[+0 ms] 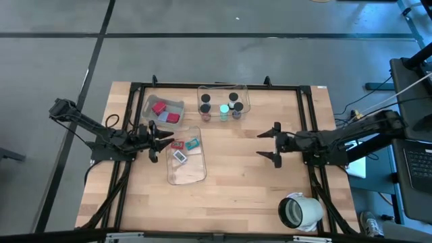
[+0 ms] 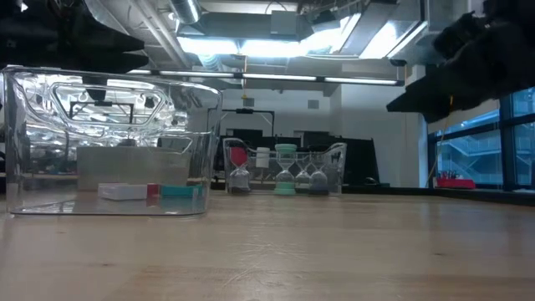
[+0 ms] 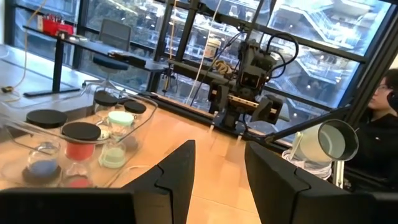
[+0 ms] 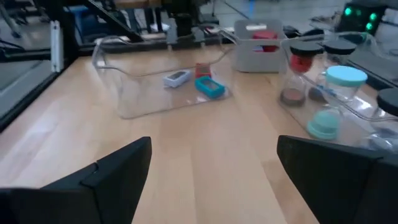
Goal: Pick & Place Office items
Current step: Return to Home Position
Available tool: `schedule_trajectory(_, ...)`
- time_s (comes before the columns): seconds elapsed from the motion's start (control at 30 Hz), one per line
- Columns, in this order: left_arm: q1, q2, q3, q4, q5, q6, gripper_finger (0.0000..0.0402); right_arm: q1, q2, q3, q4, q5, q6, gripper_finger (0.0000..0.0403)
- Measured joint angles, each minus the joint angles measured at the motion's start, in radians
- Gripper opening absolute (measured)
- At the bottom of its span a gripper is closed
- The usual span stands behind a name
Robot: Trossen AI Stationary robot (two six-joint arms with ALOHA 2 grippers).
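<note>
Three small items lie on the floor of a clear bin (image 1: 185, 156): a teal block (image 1: 192, 144), a red piece (image 1: 178, 144) and a white tag (image 1: 179, 156). In the right wrist view they are the teal block (image 4: 209, 87), the red piece (image 4: 203, 69) and the white tag (image 4: 177, 78). Black-capped sand timers (image 1: 222, 106) stand upright in a second clear bin (image 1: 240, 90). Red blocks (image 1: 165, 111) lie in a grey bin. My left gripper (image 1: 164, 140) (image 3: 219, 168) hangs partly shut at the first bin's left rim. My right gripper (image 1: 262, 144) (image 4: 214, 168) is open over bare wood right of it.
A large grey-white hollow container lies near the table's near right corner. A black frame (image 1: 307, 115) runs around the work area. Bare wood (image 1: 233, 175) stretches between the item bin and my right gripper. A person (image 3: 379, 124) shows beyond the table.
</note>
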Motion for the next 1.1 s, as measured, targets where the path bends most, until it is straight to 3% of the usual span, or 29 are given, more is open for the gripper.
schedule_trajectory(0.27, 0.0, 0.0, 0.0, -0.002, 0.0, 0.001, 0.0137, -0.025, 0.0, -0.109, 0.222, -0.018, -0.022, 0.0349)
schedule_trajectory(0.6, 0.0, 0.0, 0.0, -0.002, 0.0, 0.001, 0.0137, -0.053, 0.001, -0.131, 0.203, -0.003, -0.022, 0.0349)
schedule_trajectory(0.9, 0.0, 0.0, 0.0, -0.002, -0.001, 0.002, 0.0137, -0.054, 0.001, -0.13, 0.148, 0.421, 0.228, 0.0349)
schedule_trajectory(1.1, 0.0, 0.0, 0.0, -0.002, -0.001, 0.002, 0.014, -0.054, 0.001, -0.13, 0.053, 0.554, 0.281, 0.0323)
